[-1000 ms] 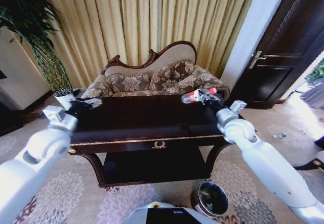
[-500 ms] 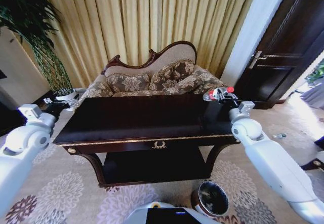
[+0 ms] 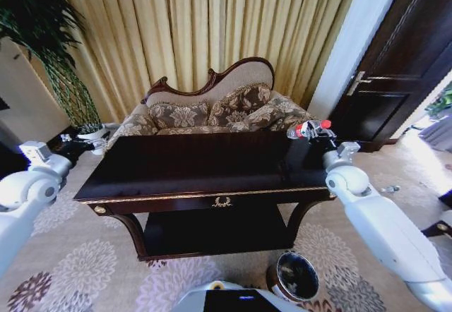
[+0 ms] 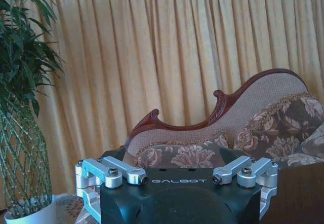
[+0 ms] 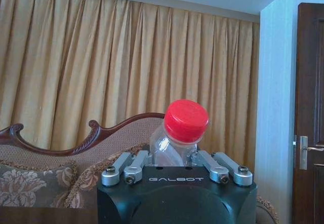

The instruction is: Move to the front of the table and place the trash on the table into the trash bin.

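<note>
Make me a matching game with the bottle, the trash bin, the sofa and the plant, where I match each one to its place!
Things:
1. bottle
2. trash bin
3. sofa
4. plant

Places:
A. behind the table, by the curtain
B. on the carpet, in front of the table
C. in the right claw, above the table's right end
D. in a white pot, off the table's left end

Pairs: 1-C, 2-B, 3-A, 4-D
</note>
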Motion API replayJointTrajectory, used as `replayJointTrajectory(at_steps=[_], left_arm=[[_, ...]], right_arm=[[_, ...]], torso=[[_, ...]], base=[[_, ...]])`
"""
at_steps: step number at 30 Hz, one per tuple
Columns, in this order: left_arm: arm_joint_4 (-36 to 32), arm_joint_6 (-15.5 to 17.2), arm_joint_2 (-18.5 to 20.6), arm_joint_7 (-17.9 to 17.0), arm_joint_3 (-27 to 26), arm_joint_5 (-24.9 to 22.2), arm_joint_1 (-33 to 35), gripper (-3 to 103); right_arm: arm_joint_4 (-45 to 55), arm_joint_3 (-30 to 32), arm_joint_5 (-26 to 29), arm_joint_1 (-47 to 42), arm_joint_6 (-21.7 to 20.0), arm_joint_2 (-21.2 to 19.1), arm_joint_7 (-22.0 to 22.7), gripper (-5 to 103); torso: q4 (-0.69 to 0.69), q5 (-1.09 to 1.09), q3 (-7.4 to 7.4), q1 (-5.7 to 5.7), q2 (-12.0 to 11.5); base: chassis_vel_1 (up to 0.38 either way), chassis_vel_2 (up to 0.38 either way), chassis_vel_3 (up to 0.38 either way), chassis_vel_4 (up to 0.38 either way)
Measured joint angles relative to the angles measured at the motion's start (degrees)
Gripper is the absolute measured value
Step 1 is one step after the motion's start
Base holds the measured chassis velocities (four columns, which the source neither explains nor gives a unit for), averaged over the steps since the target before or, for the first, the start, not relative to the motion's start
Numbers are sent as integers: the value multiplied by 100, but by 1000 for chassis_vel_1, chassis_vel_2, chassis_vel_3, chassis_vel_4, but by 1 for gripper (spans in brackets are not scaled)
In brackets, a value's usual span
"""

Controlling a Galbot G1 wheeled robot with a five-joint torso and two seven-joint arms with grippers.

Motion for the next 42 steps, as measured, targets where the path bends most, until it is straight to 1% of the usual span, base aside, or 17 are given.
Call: replayJointTrajectory(at_steps=[10,11,17,30,42], left_arm=[[137,-86,-10,38,35,28,-4,100],[195,-141,-43,58,54,33,-12,100],[252,-241,-37,152,58,45,-6,100],[167,-244,-52,246,75,81,-14,100],[151,-243,-50,279,122,148,-14,100]], right_arm=[[109,-28,-25,-110,-21,2,14,29],[133,-29,-81,-164,-20,11,9,29],[135,50,-142,-232,5,-7,-25,29],[154,210,-130,-366,83,-37,-68,29],[190,194,-127,-378,67,-29,-96,29]], torso=[[0,1,0,0,0],[0,0,0,0,0],[0,1,0,1,0],[0,1,-1,-3,2],[0,0,1,1,0]], base=[[0,0,0,0],[0,0,0,0],[92,-80,-83,86],[150,-145,-136,146],[122,-123,-132,115]])
